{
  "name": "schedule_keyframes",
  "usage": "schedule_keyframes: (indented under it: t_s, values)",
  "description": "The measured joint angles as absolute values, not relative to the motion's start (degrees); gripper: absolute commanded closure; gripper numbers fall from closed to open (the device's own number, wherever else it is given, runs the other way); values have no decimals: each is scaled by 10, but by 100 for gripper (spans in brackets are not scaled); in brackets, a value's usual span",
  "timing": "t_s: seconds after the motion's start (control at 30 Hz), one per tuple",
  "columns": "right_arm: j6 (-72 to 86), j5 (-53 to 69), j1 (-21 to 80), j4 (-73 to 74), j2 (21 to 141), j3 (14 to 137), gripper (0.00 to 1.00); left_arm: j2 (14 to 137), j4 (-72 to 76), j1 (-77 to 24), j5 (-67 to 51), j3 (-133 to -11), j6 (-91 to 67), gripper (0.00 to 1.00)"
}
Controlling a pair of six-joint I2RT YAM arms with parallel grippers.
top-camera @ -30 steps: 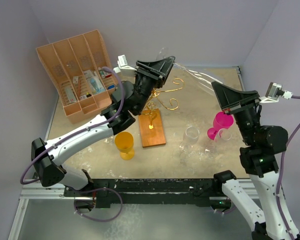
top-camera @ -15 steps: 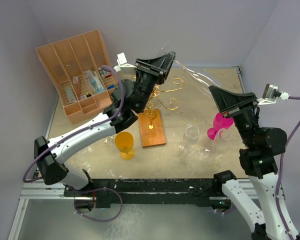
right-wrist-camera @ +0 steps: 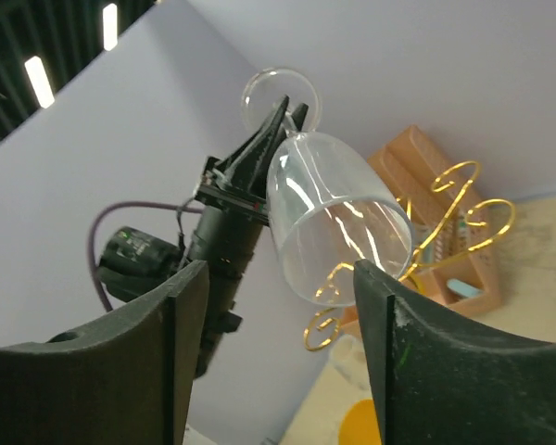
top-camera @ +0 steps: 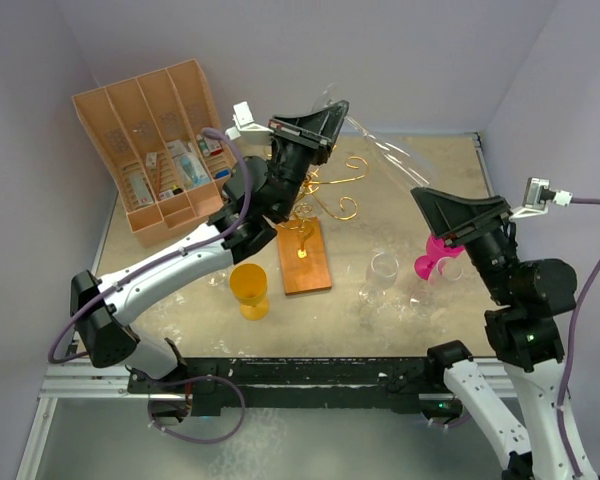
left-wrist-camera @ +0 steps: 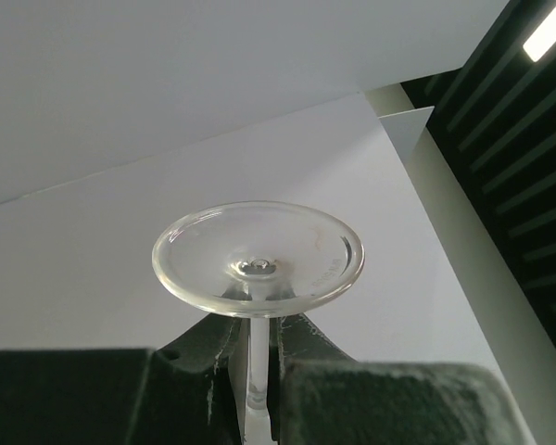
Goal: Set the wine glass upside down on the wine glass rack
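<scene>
A clear wine glass point(top-camera: 372, 146) hangs tilted in the air over the back of the table, foot toward the left arm and bowl mouth pointing down to the right. My left gripper point(top-camera: 327, 112) is shut on its stem point(left-wrist-camera: 258, 366), just below the round foot point(left-wrist-camera: 258, 258). My right gripper point(top-camera: 426, 199) stands open a little right of the bowl point(right-wrist-camera: 338, 218); in the right wrist view its fingers point(right-wrist-camera: 162, 315) are apart on either side and do not touch the glass. The gold wire wine glass rack point(top-camera: 330, 195) on its wooden base point(top-camera: 303, 262) stands below the glass.
A yellow glass point(top-camera: 249, 287) stands left of the rack base. A clear glass point(top-camera: 382, 270) and a pink glass point(top-camera: 435, 255) stand on the right, under the right arm. The tan organiser box point(top-camera: 150, 140) sits at the back left.
The right gripper has opened, let go of the glass bowl and drawn back slightly. The left gripper has closed on the stem and now carries the glass alone.
</scene>
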State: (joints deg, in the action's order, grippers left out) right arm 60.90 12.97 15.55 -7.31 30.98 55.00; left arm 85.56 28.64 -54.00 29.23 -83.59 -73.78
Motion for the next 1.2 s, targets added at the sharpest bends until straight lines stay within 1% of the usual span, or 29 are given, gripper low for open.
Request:
schedule_keyframes:
  t_s: [0.13, 0.37, 0.43, 0.57, 0.7, 0.87, 1.03, 1.2]
  values:
    - [557, 127, 155, 10, 302, 580, 27, 846, 256, -539, 293, -842, -695, 100]
    - [446, 140, 155, 119, 307, 626, 27, 809, 171, -539, 280, -876, -602, 100]
    - [416, 149, 155, 147, 317, 648, 28, 796, 149, -539, 269, -884, -572, 100]
    - [351, 170, 155, 194, 376, 733, 27, 776, 109, -539, 248, -899, -511, 100]
    - [305, 225, 156, 194, 418, 763, 26, 763, 74, -539, 221, -908, -450, 100]
    - [264, 322, 157, 182, 462, 770, 27, 759, 47, -538, 150, -908, -392, 100]
    - [262, 404, 157, 122, 498, 768, 30, 758, 41, -538, 74, -900, -365, 100]
    - [275, 447, 157, 61, 524, 761, 34, 759, 48, -538, 12, -879, -361, 100]
